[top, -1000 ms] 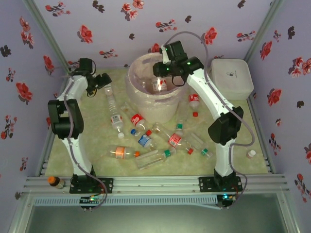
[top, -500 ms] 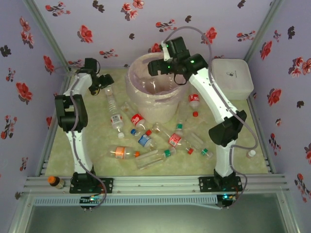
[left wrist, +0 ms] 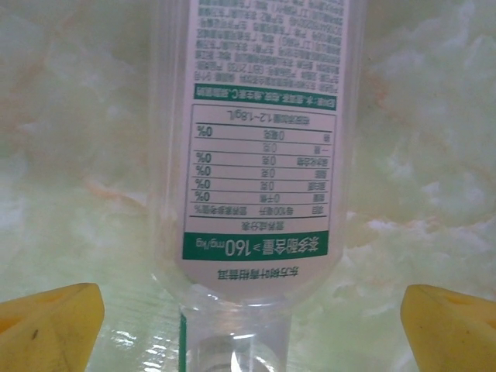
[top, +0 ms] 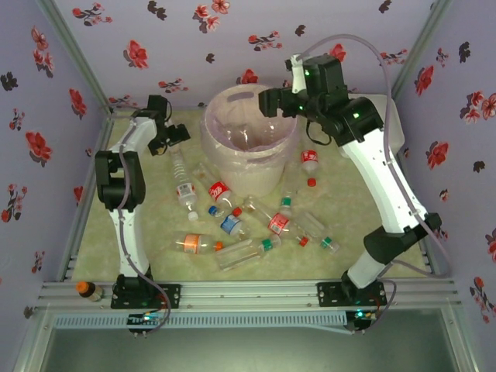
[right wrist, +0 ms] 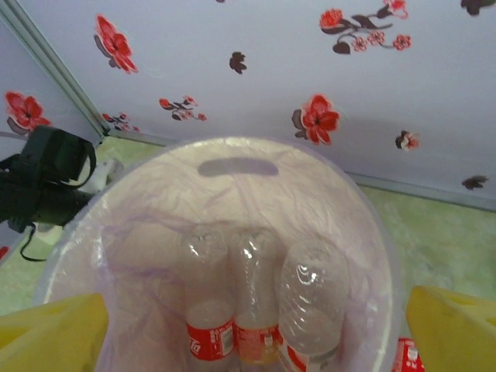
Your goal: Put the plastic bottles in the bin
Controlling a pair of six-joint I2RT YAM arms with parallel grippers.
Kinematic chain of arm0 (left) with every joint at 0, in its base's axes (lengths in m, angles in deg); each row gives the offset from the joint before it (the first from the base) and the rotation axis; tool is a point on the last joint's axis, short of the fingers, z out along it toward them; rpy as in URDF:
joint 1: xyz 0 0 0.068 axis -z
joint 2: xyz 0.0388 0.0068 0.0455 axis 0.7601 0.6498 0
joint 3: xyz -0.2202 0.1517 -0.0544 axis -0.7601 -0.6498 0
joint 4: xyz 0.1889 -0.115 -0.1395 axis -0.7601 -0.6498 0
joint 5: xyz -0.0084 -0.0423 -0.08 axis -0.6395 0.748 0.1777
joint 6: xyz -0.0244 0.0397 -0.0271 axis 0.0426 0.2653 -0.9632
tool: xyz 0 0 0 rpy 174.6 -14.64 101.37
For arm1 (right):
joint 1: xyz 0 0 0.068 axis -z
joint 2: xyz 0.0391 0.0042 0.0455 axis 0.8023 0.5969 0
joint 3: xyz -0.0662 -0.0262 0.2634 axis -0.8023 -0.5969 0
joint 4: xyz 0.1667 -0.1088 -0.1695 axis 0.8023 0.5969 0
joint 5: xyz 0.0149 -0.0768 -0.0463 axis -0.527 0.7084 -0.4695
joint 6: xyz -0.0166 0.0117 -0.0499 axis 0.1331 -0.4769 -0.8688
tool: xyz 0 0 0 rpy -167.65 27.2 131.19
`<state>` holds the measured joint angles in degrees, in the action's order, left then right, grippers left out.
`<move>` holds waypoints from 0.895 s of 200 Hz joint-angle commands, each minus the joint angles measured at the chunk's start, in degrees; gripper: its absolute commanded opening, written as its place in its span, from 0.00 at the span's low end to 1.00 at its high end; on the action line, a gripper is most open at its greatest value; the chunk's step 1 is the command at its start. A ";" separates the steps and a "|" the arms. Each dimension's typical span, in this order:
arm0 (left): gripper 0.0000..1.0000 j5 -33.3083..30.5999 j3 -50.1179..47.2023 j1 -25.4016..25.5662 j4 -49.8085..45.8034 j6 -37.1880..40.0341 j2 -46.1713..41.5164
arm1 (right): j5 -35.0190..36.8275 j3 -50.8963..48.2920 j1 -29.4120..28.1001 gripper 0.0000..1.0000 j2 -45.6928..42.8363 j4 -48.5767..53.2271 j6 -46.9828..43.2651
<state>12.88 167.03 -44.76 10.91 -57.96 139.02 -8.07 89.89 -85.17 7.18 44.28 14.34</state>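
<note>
The bottle (left wrist: 260,155) next in line lies flat on the table (left wrist: 434,116), left of the bin (top: 232,174) and directly below the left hand (left wrist: 248,318). Its long axis runs straight away from that hand, neck end nearest the wrist. The body sits between the two fingertips and touches neither. The left hand is wide open and holds nothing; closing across the bottle's width should secure it.

The label (left wrist: 263,116) is white with green bands. A column of "0%" and "160 mg/kg" are legible; the remaining print is too fine to read.

The right hand (right wrist: 256,325) hangs over the bin, fully open and empty. Three bottles (right wrist: 256,302) with red labels rest inside. The loose bottles (top: 279,223) lie in front of the bin, well apart from the right hand.
</note>
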 commanded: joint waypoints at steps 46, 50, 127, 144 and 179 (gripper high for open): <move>0.77 -0.60 8.01 -0.75 -4.35 2.21 5.23 | 1.57 -16.64 4.38 0.98 -9.89 -5.02 5.15; 0.75 -0.70 7.87 -0.75 -4.28 2.21 5.23 | 1.42 -17.33 4.91 0.98 -10.51 -5.23 5.45; 0.59 -1.05 8.74 -1.11 -4.77 2.49 4.97 | -1.29 -24.89 10.78 0.96 -18.21 -7.04 6.94; 0.58 -1.04 8.17 -1.11 -4.67 2.41 4.76 | -2.71 -25.76 11.66 0.95 -18.91 -7.75 7.58; 0.56 -1.67 6.63 -1.11 -3.88 2.76 0.49 | -3.64 -24.91 11.95 0.92 -19.16 -7.39 7.28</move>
<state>12.61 174.02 -45.40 7.67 -56.28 142.97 -10.08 64.60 -73.56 -11.31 38.27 20.90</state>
